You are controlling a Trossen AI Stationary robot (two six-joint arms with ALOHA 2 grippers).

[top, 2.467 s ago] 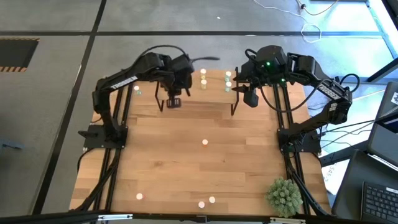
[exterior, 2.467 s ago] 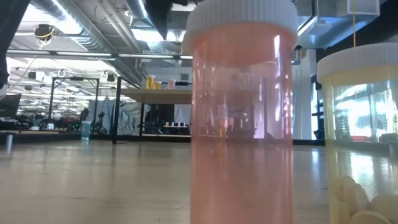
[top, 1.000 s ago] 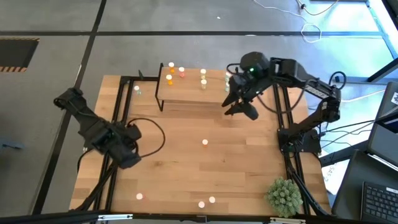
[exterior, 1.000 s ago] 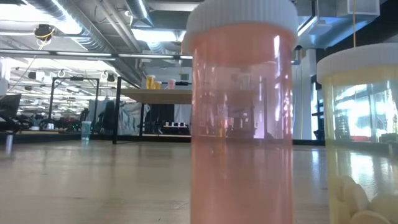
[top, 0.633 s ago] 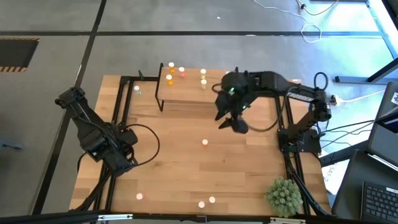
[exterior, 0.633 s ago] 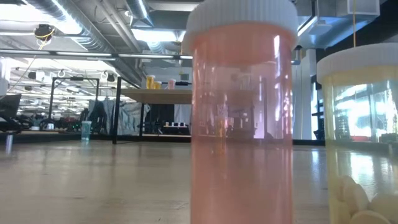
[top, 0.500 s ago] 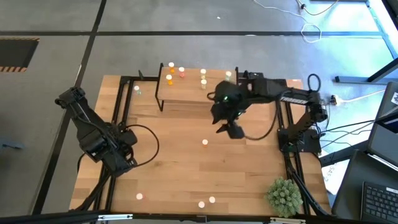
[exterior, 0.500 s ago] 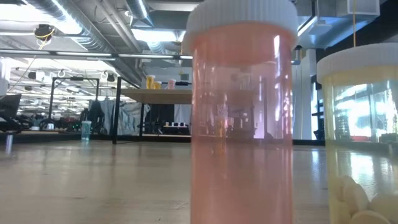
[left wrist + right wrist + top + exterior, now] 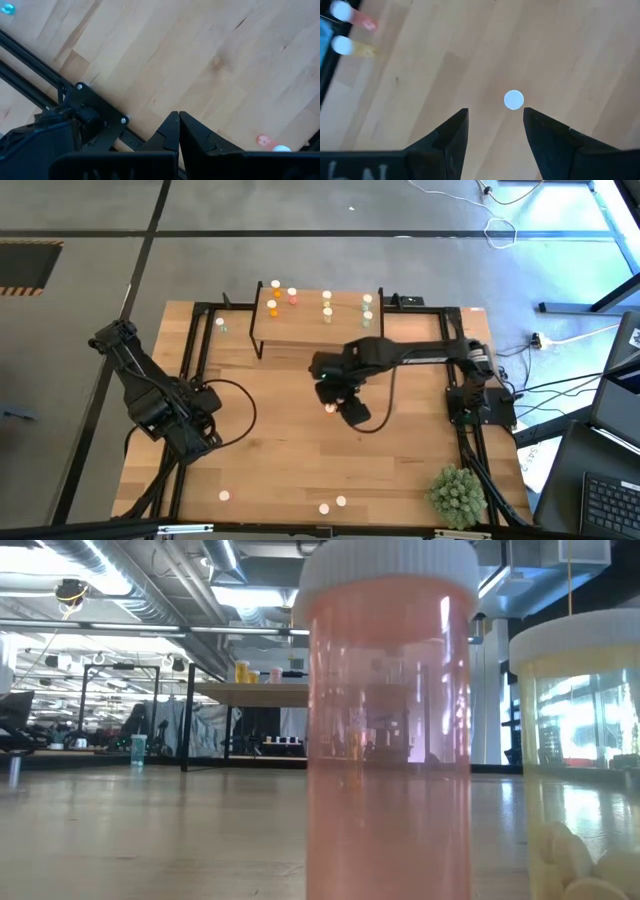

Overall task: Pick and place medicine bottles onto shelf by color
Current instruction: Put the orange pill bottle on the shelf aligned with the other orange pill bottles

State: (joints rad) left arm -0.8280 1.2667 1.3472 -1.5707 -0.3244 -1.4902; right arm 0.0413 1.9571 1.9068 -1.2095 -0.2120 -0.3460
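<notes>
A lone medicine bottle, seen as a white cap [image 9: 513, 99], stands upright on the middle of the table [image 9: 329, 408]. My right gripper [image 9: 495, 112] hangs open well above it, pointing steeply down, touching nothing. The shelf [image 9: 315, 330] stands at the far edge with several orange, pale yellow and pale green bottles on it. My left gripper [image 9: 178, 115] is shut and empty, its arm folded by the table's left edge [image 9: 200, 440].
Three bottles stand near the front edge [image 9: 224, 496] [image 9: 324, 508] [image 9: 341, 501]; a red-pink one [image 9: 388, 720] and a pale yellow one [image 9: 580, 760] fill the low view. A greenish bottle [image 9: 220, 325] stands left of the shelf. A spiky green plant [image 9: 455, 495] sits at the near right corner.
My right gripper has swung away from the shelf's right end toward the table's middle and the near edge, coming down and rolling as it went. It stays open and now hangs over the lone bottle. The bottle has not moved.
</notes>
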